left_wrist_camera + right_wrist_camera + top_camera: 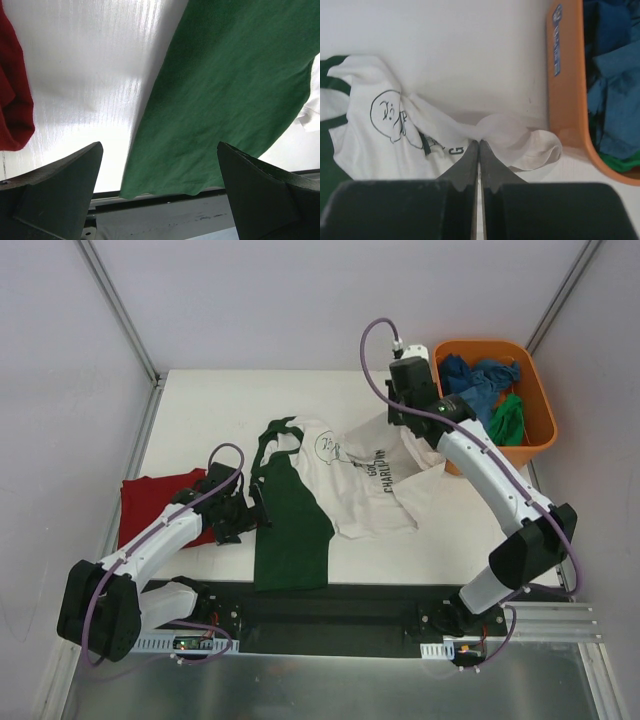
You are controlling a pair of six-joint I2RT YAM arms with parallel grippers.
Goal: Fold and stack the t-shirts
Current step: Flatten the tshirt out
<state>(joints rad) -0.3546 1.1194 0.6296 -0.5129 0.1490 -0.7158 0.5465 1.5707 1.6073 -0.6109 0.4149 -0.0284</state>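
Observation:
A white t-shirt (pixel 350 480) with a black cartoon print and a dark green part (pixel 290 525) lies crumpled mid-table. My right gripper (pixel 479 142) is shut on a raised fold of its white cloth (pixel 510 132), close to the orange tub; from above this gripper (pixel 400 425) sits at the shirt's far right corner. A dark red t-shirt (pixel 150 502) lies at the left. My left gripper (pixel 160 146) stands wide open over the green cloth's near hem (pixel 225 100), holding nothing, with the red shirt (pixel 12 100) off to its left.
An orange tub (pixel 540 400) at the far right holds blue shirts (pixel 480 380) and a green one (pixel 508 420). Its wall (pixel 565 90) stands just right of my right fingers. The table's near edge and a black rail (pixel 165 210) run below the green hem.

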